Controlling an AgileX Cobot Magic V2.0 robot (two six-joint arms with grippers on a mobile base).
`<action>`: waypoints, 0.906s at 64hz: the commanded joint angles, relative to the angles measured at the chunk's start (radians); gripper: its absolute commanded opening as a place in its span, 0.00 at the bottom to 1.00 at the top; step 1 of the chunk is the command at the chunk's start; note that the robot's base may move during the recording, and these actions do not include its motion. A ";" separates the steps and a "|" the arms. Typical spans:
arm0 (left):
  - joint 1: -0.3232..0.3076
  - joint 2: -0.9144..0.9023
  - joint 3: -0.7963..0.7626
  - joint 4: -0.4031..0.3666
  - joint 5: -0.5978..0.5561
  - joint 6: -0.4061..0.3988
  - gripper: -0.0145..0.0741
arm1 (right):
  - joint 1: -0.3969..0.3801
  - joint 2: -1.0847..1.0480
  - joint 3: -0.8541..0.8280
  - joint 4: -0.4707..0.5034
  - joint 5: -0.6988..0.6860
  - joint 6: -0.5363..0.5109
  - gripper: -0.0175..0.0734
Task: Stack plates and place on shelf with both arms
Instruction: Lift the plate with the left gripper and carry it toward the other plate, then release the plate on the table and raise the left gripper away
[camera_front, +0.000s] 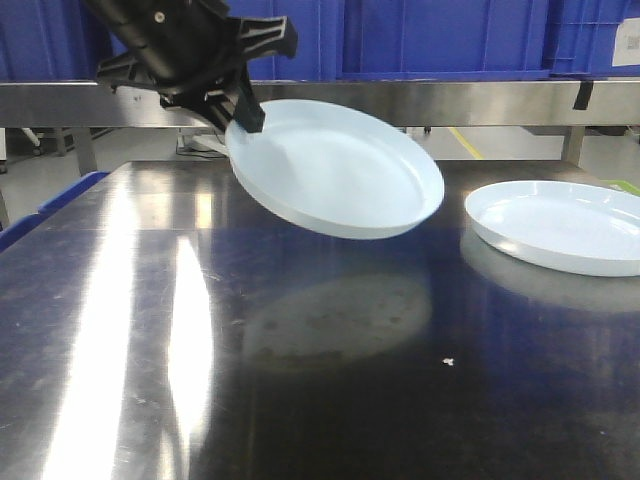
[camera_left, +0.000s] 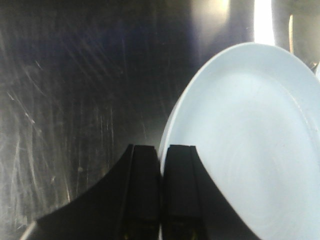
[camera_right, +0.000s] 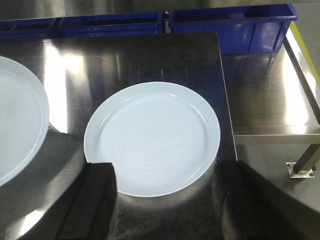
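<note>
One pale blue-white plate (camera_front: 340, 170) hangs tilted above the steel table (camera_front: 300, 400), its right rim lower. My left gripper (camera_front: 243, 112) is shut on this plate's left rim. In the left wrist view the two black fingers (camera_left: 145, 175) pinch the rim, and the plate (camera_left: 250, 140) spreads to the right. A second plate (camera_front: 565, 225) lies flat on the table at the right. My right gripper (camera_right: 167, 167) is held back from that plate (camera_right: 152, 130), pointing toward it, open wide. The held plate (camera_right: 17, 120) shows at the left edge.
Blue crates (camera_front: 440, 35) stand on a steel shelf rail (camera_front: 450, 100) behind the table. In the right wrist view more blue crates (camera_right: 230, 30) line the far side, and a lower steel shelf (camera_right: 270, 100) adjoins the table's right edge. A small white speck (camera_front: 449, 361) lies on the table.
</note>
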 joint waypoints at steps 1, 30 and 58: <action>-0.007 -0.024 -0.036 -0.021 -0.072 -0.008 0.26 | -0.006 -0.004 -0.041 -0.009 -0.074 -0.002 0.77; -0.007 0.006 -0.040 0.017 -0.068 -0.001 0.57 | -0.006 -0.004 -0.041 -0.009 -0.074 -0.002 0.77; -0.003 -0.072 -0.105 0.097 -0.013 -0.001 0.26 | -0.006 -0.004 -0.041 -0.009 -0.074 -0.002 0.77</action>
